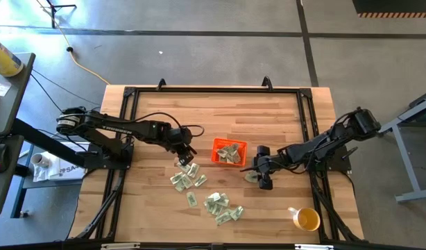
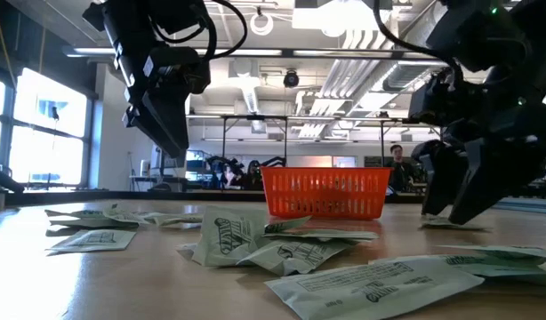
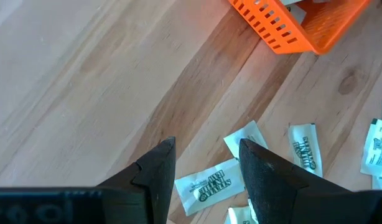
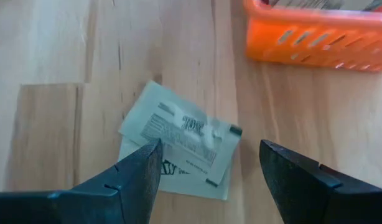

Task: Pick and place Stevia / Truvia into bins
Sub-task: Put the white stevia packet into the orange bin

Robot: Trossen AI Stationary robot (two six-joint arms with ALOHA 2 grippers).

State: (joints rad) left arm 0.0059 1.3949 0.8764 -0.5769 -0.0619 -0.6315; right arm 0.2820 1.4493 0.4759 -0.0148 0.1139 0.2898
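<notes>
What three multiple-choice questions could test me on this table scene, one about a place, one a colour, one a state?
1. Where is the yellow cup?
A. near the table's right front corner
B. inside the bin
C. under the left arm

2. What colour is the bin?
A. blue
B. orange
C. green

3. How is the right end effector?
A. shut on a packet
B. open above two overlapping packets
C. inside the bin

Answers: 1 A, the high view shows it alone by that corner. 2 B, bright orange in every view. 3 B, the right wrist view shows spread fingers with the packets lying flat between them.
</notes>
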